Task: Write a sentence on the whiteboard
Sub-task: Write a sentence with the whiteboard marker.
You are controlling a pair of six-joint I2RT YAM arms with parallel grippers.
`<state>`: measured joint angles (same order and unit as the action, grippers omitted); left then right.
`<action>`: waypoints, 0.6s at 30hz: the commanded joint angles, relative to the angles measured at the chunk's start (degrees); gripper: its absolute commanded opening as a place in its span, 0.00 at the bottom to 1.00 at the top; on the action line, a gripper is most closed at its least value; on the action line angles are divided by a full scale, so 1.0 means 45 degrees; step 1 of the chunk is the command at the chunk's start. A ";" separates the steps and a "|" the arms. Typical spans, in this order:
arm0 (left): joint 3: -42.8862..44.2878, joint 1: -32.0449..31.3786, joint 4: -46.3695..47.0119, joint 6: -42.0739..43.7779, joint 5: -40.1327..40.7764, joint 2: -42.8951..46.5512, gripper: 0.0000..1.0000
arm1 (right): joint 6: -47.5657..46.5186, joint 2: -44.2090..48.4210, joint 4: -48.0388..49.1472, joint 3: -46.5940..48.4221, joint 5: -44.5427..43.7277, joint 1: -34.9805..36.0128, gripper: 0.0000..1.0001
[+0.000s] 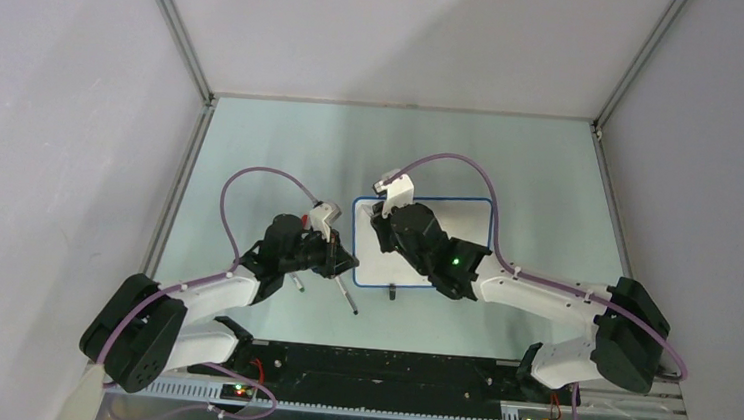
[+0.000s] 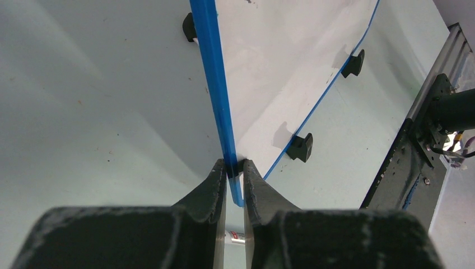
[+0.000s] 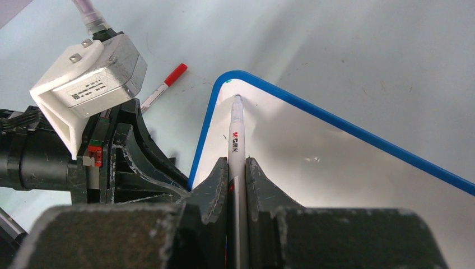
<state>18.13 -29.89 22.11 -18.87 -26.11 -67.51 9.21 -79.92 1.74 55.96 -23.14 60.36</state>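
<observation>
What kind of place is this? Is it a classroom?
Probably not: it looks like a robot test booth in a lab. Plain grey walls box in a pale table, two robot arms are bolted at its edge, and one holds a marker at a small whiteboard.

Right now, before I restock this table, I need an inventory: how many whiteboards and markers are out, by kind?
whiteboard: 1
marker held in the right gripper: 1
loose markers on the table: 2
Total: 4
</observation>
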 commanded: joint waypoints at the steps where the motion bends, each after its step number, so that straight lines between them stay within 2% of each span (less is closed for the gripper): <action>1: 0.0454 -0.0135 0.0100 0.0508 0.0167 0.0118 0.15 | 0.0098 -0.0112 0.0025 0.0532 -0.0258 -0.0043 0.00; 18: 0.0458 -0.0130 -0.0054 0.0582 0.0304 0.0172 0.15 | 0.0223 -0.0013 -0.0761 0.0531 -0.0123 0.0024 0.00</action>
<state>18.13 -29.89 22.00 -18.83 -26.06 -67.51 9.63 -80.05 0.43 56.10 -23.09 60.40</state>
